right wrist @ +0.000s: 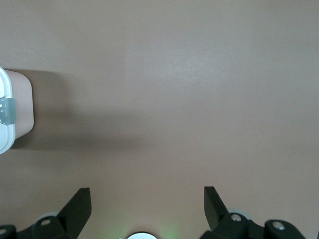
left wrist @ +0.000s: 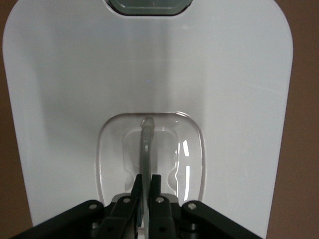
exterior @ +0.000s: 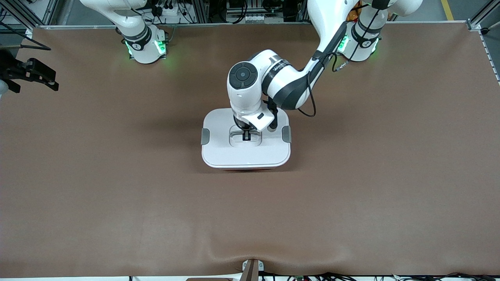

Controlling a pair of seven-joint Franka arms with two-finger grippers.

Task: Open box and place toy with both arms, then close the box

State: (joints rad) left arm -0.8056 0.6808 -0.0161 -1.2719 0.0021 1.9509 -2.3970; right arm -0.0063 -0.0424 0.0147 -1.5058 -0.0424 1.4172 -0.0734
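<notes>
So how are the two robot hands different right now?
The left gripper is pinched shut on the handle in the box lid, while the right gripper is wide open and holds nothing. The left gripper is down at the box in the middle of the table; the right gripper waits over bare table at the right arm's end. Both are black with two fingers.

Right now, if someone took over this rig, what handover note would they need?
Left hand: shut on the lid handle, down in the recess of the lid on the box at mid-table.
Right hand: open, holding nothing, waiting over bare table toward the right arm's end.
Toy: not visible in any view.
Done: the handle is gripped.
Left: it is unclear whether the lid is going on or coming off, so check the box for the toy.
</notes>
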